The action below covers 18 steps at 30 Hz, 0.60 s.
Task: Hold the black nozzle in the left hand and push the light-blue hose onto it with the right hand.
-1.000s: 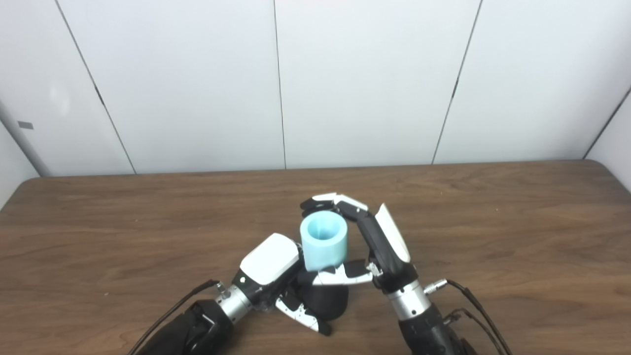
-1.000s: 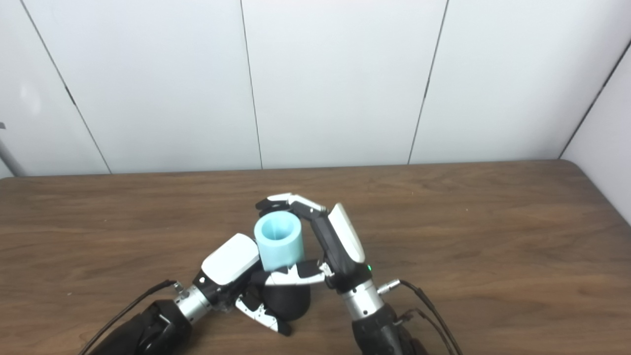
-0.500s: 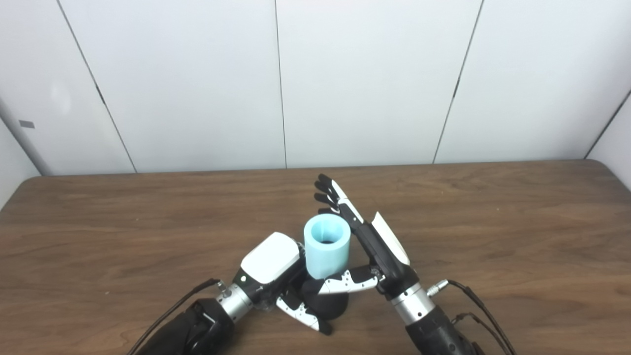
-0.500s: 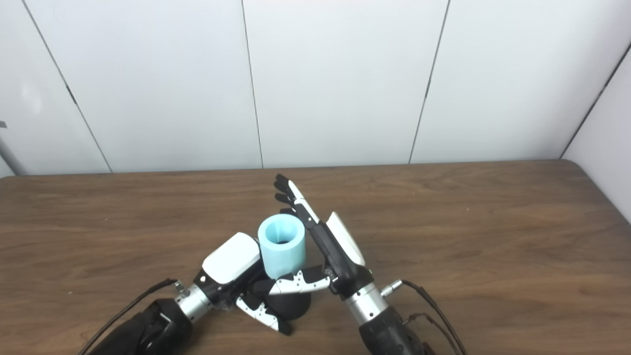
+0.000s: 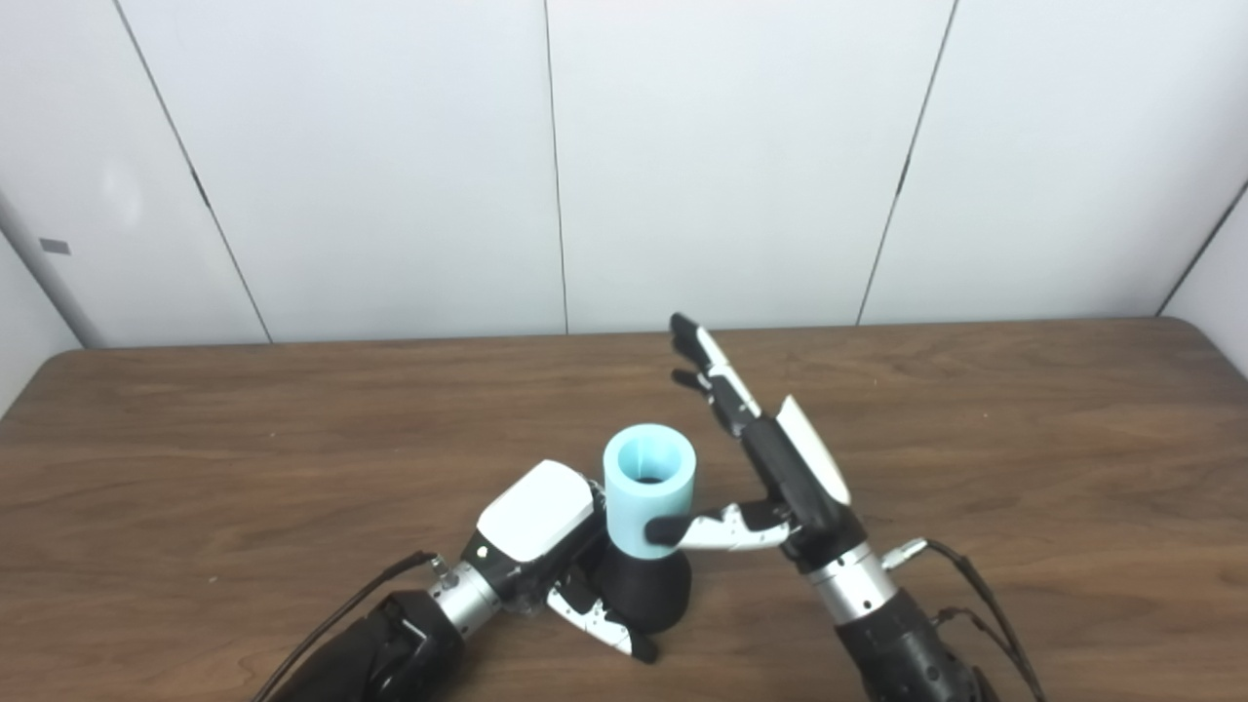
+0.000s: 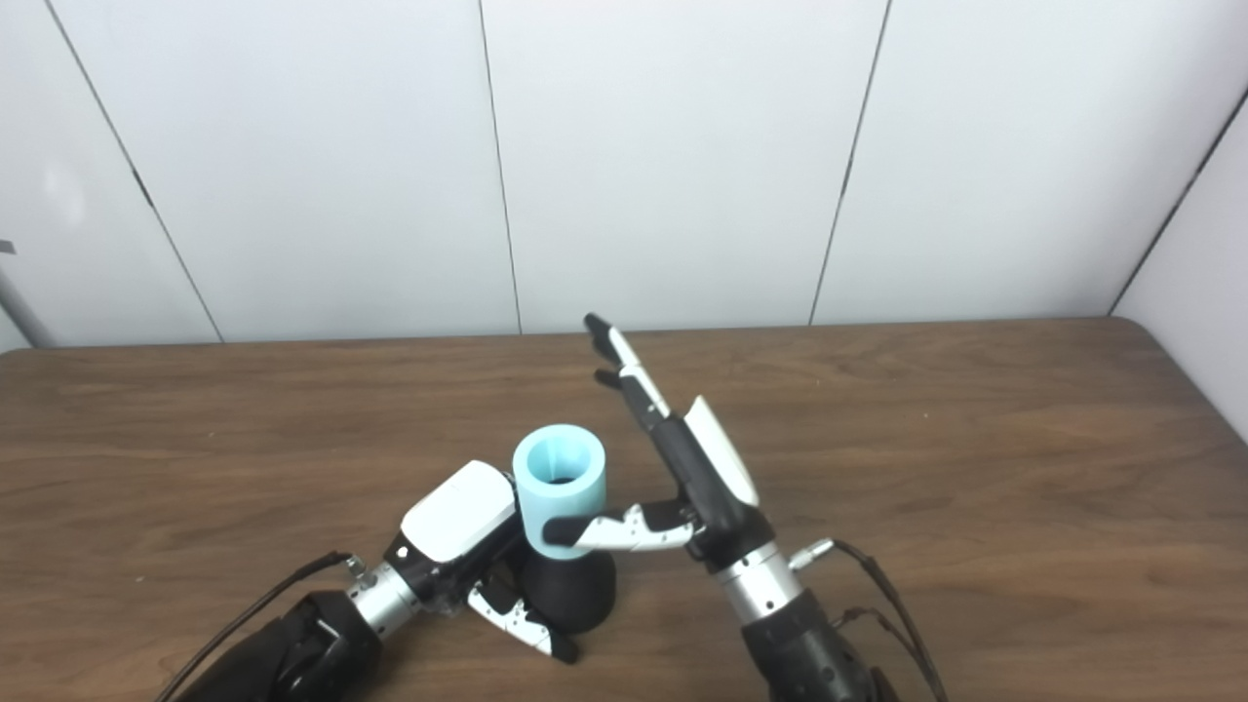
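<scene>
— Looking over the long brown wood-grain table (image 5: 975,409) first: what stands on it, and where?

— Near its front edge, about mid-width, stands the black rounded plastic nozzle (image 5: 651,595), base on the wood. The light-blue cylindrical hose piece (image 5: 648,487) sits upright on top of it, open mouth up, and I see dark inside the bore.

— And your hands, placed from that nozzle?

— My left hand (image 5: 546,546) is at the nozzle's left side, fingers wrapped round its lower body, gripping it. My right hand (image 6: 682,478) is just to its right, fingers spread and pointing up and away, holding nothing. Only the thumb reaches across toward the hose's lower rim; I cannot tell if it touches.

— So how far along?

— I judge the push essentially made: the hose caps the nozzle and stands without my right hand. How deeply it seats is hidden. What's left, I think, is checking the fit and letting go with the left.
</scene>
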Each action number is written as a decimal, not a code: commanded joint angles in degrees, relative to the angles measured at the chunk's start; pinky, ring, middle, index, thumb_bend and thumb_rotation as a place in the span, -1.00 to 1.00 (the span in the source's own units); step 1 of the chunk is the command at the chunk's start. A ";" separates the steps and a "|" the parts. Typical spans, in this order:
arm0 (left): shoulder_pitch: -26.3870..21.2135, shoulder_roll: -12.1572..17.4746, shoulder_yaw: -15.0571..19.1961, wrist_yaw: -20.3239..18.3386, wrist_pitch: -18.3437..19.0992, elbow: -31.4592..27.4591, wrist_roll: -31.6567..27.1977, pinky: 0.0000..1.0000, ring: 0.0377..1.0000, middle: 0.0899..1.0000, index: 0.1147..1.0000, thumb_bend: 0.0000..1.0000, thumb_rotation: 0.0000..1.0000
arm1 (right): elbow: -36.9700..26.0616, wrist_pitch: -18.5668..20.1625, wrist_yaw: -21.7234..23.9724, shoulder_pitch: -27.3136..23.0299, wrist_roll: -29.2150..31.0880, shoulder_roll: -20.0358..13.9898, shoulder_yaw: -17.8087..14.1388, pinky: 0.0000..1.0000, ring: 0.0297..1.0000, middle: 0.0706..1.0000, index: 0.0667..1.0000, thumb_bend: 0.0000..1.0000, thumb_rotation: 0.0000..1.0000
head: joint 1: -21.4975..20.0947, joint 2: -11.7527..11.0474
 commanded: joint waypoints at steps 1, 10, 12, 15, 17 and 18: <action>7.89 -1.46 -5.22 -3.36 0.04 7.82 2.75 -0.76 -0.74 -0.67 -0.17 0.03 -0.92 | -3.43 -0.69 -1.16 -2.67 -0.56 0.20 -1.29 0.75 0.90 0.96 0.98 1.00 0.34 | -0.09 -0.07; 7.82 -1.52 -5.29 -3.13 -0.31 8.14 2.57 -0.77 -0.75 -0.69 -0.17 0.03 -0.92 | -10.53 3.00 -0.04 -3.95 2.06 0.23 -3.93 0.69 0.86 0.84 0.83 1.00 0.42 | -0.10 -0.04; 7.75 -1.52 -5.36 -3.31 -0.26 8.17 2.61 -0.75 -0.74 -0.67 -0.17 0.03 -0.92 | -12.73 4.74 1.75 -4.24 4.53 -0.79 -3.68 0.75 0.88 0.82 0.83 1.00 0.40 | -0.05 -0.03; 7.72 -1.58 -5.39 -3.07 -0.22 8.21 2.67 -0.75 -0.74 -0.67 -0.17 0.03 -0.92 | -15.78 6.09 3.84 -4.16 4.40 -2.25 -3.13 0.74 0.86 0.80 0.77 1.00 0.42 | 0.10 -0.03; 7.70 -1.56 -5.43 -3.03 -0.21 8.07 2.73 -0.75 -0.74 -0.67 -0.17 0.03 -0.92 | -17.28 5.14 5.00 -4.00 -0.25 -4.04 -2.56 0.77 0.86 0.80 0.77 1.00 0.51 | 0.09 0.03; 7.68 -1.55 -5.44 -2.99 -0.27 8.07 2.72 -0.75 -0.74 -0.68 -0.17 0.03 -0.92 | -17.80 4.46 5.52 -3.94 -2.48 -4.90 -2.26 0.77 0.86 0.80 0.77 1.00 0.54 | 0.09 0.03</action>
